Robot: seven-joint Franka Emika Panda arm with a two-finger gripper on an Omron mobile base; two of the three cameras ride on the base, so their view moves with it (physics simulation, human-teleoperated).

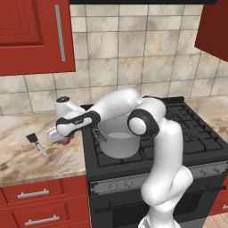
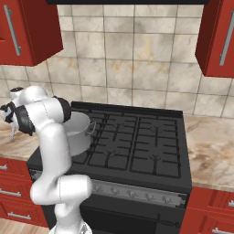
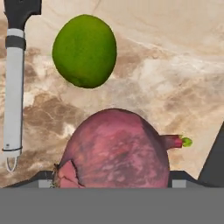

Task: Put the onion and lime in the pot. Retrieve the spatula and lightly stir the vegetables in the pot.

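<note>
Purple papery onion (image 3: 114, 148), glossy round lime (image 3: 85, 51), marble counter (image 3: 175, 65).

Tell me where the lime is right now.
In the hand view the lime lies on the marble counter, between the spatula and the onion.

My left base view looks forward and down from behind the arm, over the bench (image 1: 26, 147) and stove (image 1: 196, 133). My right base view faces the same stove (image 2: 137, 141) from the other side, sharing the pot (image 1: 118, 140) (image 2: 77, 132). The hand view sits very close above the bench, onion (image 3: 113, 148) nearest, lime (image 3: 84, 50) beyond.
</note>
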